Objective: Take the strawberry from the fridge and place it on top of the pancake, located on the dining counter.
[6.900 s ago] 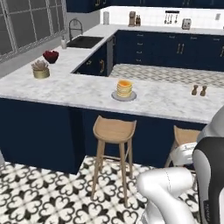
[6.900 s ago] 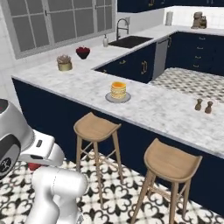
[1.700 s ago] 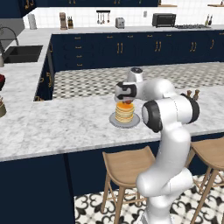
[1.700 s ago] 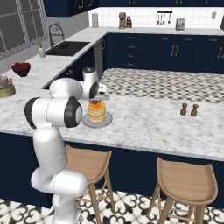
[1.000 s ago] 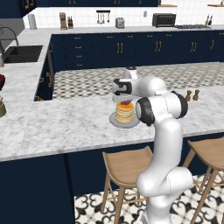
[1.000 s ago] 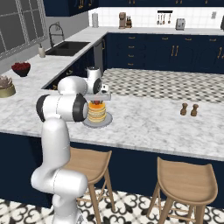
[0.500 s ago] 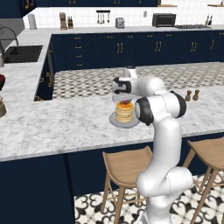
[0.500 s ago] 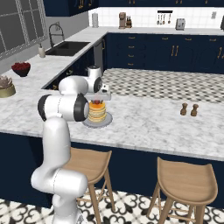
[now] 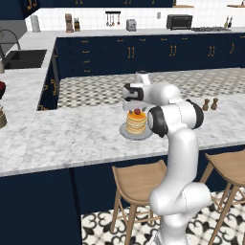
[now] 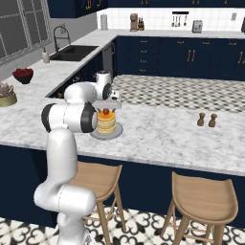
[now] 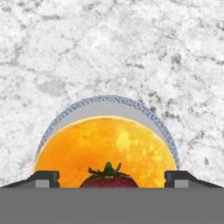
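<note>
I'm in a home kitchen, and everything around me says so. A long marble dining counter (image 9: 72,134) on a navy base runs in front of me, saddle-seated wooden stools (image 10: 203,197) tucked under it. Navy cabinets with gold handles (image 9: 158,50) line the far wall under white tile. There's a black sink with a curved tap (image 10: 74,51) to one side, a toaster oven (image 9: 179,21) and hanging utensils (image 9: 113,18) at the back. Two small dark shakers (image 10: 207,119), salt and pepper perhaps, stand on the marble. Patterned tile floor (image 9: 105,91) throughout.
</note>
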